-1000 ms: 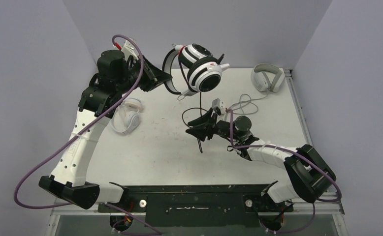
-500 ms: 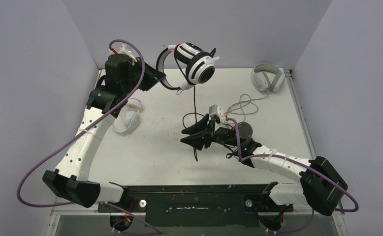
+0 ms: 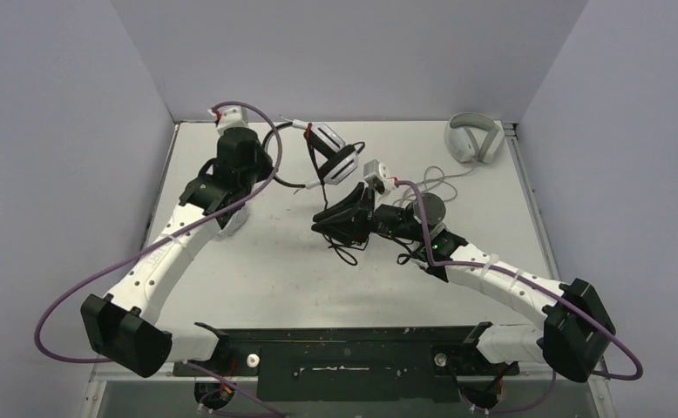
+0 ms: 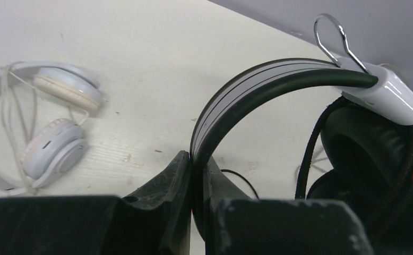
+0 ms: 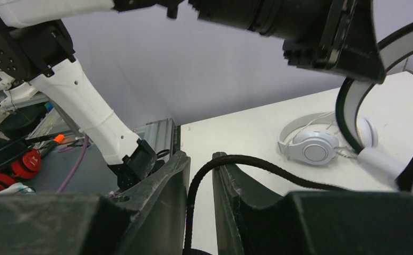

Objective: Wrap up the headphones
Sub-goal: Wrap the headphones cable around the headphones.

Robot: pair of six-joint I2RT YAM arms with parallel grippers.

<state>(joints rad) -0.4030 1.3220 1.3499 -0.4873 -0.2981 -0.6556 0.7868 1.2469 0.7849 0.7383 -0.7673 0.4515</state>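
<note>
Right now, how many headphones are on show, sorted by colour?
black-and-white headset: 1
all-white on-ear pair: 1
light grey over-ear pair: 1
Total: 3

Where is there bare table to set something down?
Free: the near-centre table between the left arm and right arm, plus right edge near the grey headphones. Crowded: far middle, around the black-and-white headset and its black cable.
</note>
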